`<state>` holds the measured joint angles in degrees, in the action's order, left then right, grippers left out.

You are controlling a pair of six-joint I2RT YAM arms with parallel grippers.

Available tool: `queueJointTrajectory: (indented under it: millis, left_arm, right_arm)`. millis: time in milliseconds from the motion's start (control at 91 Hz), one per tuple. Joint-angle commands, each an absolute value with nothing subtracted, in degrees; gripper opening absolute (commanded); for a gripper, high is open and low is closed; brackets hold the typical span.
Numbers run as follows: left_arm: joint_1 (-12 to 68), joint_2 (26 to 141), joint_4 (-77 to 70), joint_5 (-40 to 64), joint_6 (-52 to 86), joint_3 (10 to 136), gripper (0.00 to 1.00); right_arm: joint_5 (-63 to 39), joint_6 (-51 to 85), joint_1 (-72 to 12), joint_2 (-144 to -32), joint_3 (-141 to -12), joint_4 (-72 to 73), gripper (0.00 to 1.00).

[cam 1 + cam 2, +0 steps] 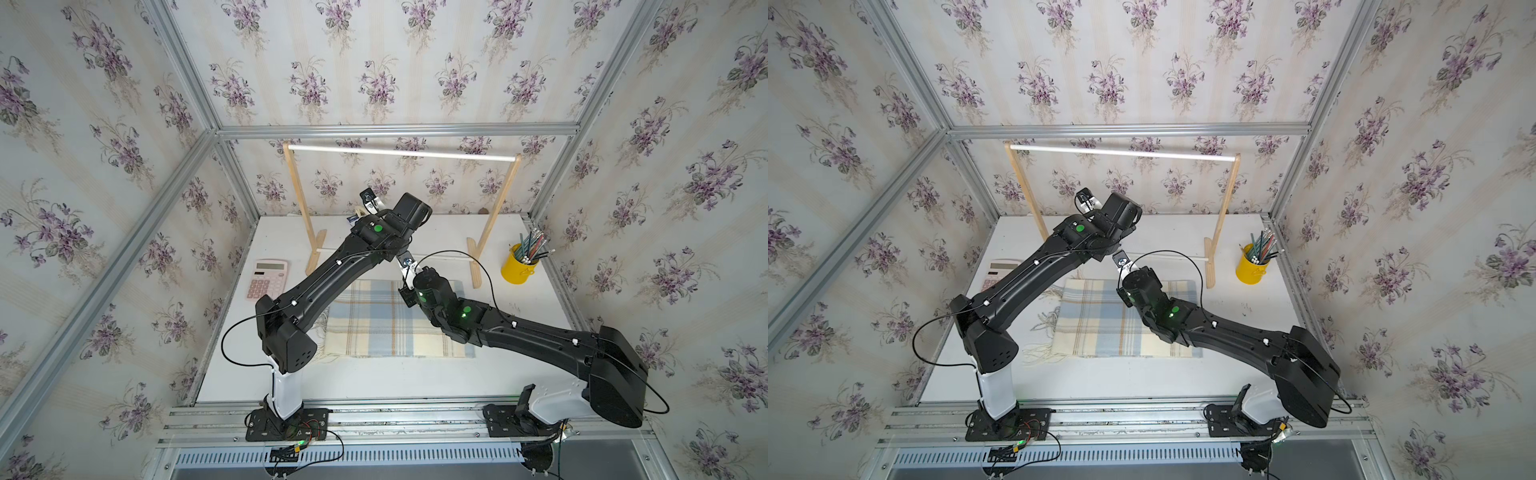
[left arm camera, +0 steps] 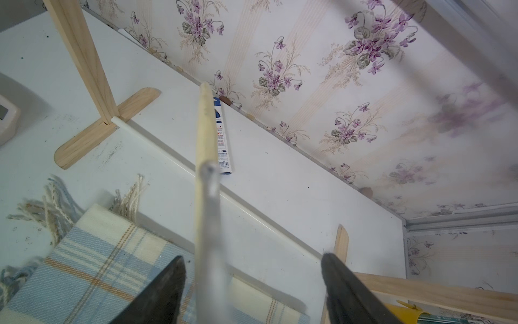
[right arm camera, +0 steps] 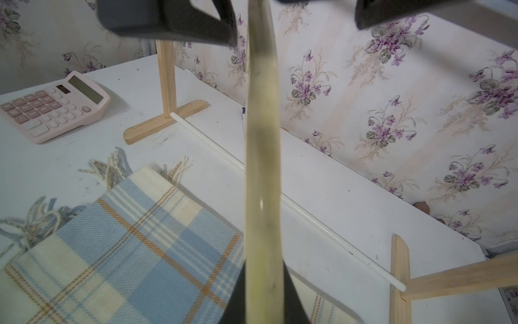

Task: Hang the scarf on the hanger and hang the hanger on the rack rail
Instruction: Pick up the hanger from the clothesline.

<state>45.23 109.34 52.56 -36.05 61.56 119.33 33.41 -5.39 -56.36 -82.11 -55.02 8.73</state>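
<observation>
- Wallpaper with purple flower sprigs on cream stripes covers the back and side walls, set inside a frame of aluminium bars.
- White surface: flat and pale, flecked with dark specks and scuffs in both wrist views. Slotted metal rails along its near edge carry the bases of the left arm and right arm.
- Scarf: folded into a flat rectangle in the middle of the surface, with fringe spilling from its left end.
- Rack: wooden uprights on flat feet, one white rod across the top and another low down. It stands across the back of the surface, beyond the scarf.
- Pink calculator: lies left of the scarf, near the rack's left foot.
- Yellow cup of pencils: stands at the right, near the rack's right foot.
- Blue-and-white packet: lies behind the rack, close to the back wall.
- Hanger: lifted clear of the surface near the scarf's far edge and seen edge-on in both wrist views. In both top views the arms hide nearly all of it.
- Right jaws: clamped tight on the hanger's wood.
- Left jaws: spread wide, one dark finger on each side of the hanger's blurred grey end, gripping nothing.
</observation>
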Motion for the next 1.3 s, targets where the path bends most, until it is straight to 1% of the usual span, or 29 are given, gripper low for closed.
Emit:
queueJointTrajectory:
  millis: [0, 66, 154, 319, 626, 1033, 1154, 1286]
  left_arm:
    - [45.0, 109.38, 50.62, -34.89, 59.56, 119.3, 0.78]
    - [45.0, 109.62, 48.83, -32.97, 58.15, 119.42, 0.78]
    - [45.0, 109.92, 46.86, -31.63, 56.55, 119.62, 0.78]
    - [44.77, 110.16, 43.91, -30.71, 54.91, 119.73, 0.78]
    - [44.74, 109.2, 38.79, -24.53, 55.33, 117.8, 0.77]
    - [43.87, 110.8, 37.93, -27.82, 52.34, 119.55, 0.75]
    - [43.77, 110.97, 37.39, -29.09, 51.91, 119.35, 0.71]
    - [43.69, 111.35, 37.93, -30.4, 51.67, 119.58, 0.62]
  right_arm:
    - [44.3, -1.41, -56.53, -81.8, -54.36, 15.9, 0.0]
    - [47.98, -0.49, -56.57, -82.02, -53.87, 17.87, 0.0]
    - [49.58, 0.88, -56.6, -82.13, -53.63, 19.19, 0.0]
    - [48.77, 2.2, -56.64, -82.55, -53.63, 19.07, 0.0]
    - [46.99, 3.15, -56.74, -85.3, -55.16, 16.76, 0.0]
    - [44.55, 4.09, -58.31, -85.67, -57.89, 11.19, 0.0]
    - [44.01, 4.9, -58.96, -85.87, -57.92, 10.2, 0.0]
    - [44.08, 5.35, -59.17, -85.87, -57.99, 9.39, 0.0]
